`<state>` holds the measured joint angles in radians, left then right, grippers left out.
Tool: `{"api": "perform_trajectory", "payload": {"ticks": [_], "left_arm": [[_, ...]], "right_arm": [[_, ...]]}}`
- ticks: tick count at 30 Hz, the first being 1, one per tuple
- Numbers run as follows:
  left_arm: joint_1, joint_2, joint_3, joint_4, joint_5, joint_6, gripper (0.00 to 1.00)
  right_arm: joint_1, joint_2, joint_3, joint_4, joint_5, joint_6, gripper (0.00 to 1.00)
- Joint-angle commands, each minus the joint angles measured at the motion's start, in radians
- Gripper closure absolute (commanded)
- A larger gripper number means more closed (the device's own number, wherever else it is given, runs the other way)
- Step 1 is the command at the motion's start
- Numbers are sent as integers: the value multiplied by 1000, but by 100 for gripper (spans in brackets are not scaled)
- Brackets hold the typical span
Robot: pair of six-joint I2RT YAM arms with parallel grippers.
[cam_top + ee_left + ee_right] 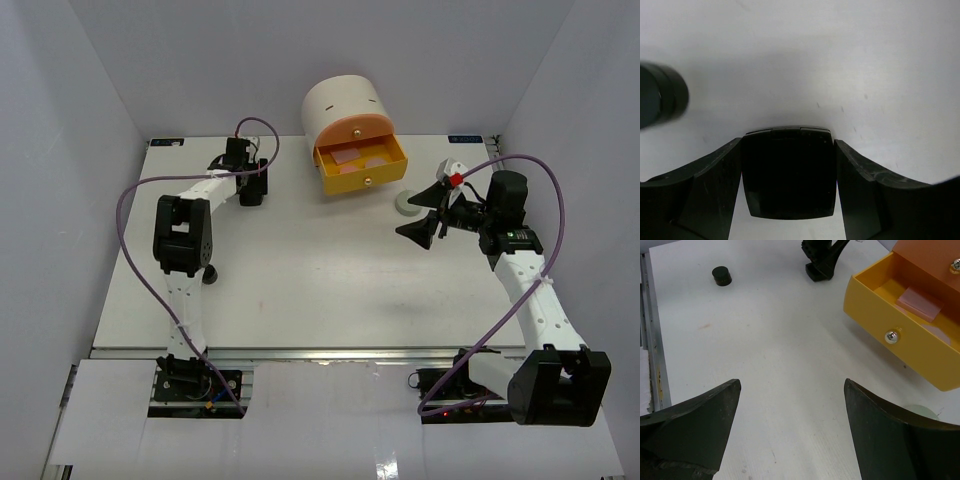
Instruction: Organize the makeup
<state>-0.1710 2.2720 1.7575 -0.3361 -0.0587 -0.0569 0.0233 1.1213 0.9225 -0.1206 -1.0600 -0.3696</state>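
Table white. Box at 12 o'clock of it in top view, cream with an arched top. Orange drawer pushed in. Yellow drawer below it pulled out, mouth up, front facing about 5 o'clock.

Left gripper at 10 o'clock of table, tips down at the surface. Jaws fairly wide apart and pinching a black case, a finger tight against each side. Case squarish with rounded corners, no clear long axis. Thin seam runs across its 12 o'clock edge in left wrist view.

Right gripper at 3 o'clock of table, pointing toward 9 o'clock. Jaws spread wide, nothing between them, bare table below.

Palette lies flat in yellow drawer, toward its 9 o'clock end in top view. Pink and near square, with edges roughly in line with drawer walls.

Pink compact flat in same drawer, at 3 o'clock of palette. Round, so no long axis.

Green compact flat on table, at 4 o'clock of drawer and just beside right gripper's far finger in top view. Not touching. Mostly hidden behind that finger in right wrist view.

Jar black, upright on table, cap up, axis vertical. Sits at 7 o'clock of left gripper in top view, apart from it, close by left arm.
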Motion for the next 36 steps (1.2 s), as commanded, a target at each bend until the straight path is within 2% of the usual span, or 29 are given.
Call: {"api": "perform_trajectory", "payload": {"ticks": [1,4,7,12,20,24,30,33,36], "left_arm": [[-3,-284,-150,53,181,-100,82],[-47,-432,-295,104,240,-155,84],[-139,-609,-400,164,249,-189,84],[-304,-718,-416,212,164,-224,85],[-421,-552,-169,228,-53,-241,85],[-447,-428,-20,246,-154,-224,84],[-458,-286,114,255,-231,-196,82],[-463,-240,156,261,-269,-185,78],[-464,-205,194,265,-307,-170,69]], "right_arm": [[-11,-8,-14,46,-9,15,10],[-42,-12,-22,61,-11,30,9],[-51,-19,-29,75,-14,43,10],[-59,-31,-39,87,-6,49,10],[-75,-37,-46,97,-1,60,9],[-85,-35,-50,101,-6,64,9],[-94,-31,-51,104,-8,67,9],[-96,-27,-53,104,-6,66,9],[-97,-26,-53,105,-12,67,9]]}}
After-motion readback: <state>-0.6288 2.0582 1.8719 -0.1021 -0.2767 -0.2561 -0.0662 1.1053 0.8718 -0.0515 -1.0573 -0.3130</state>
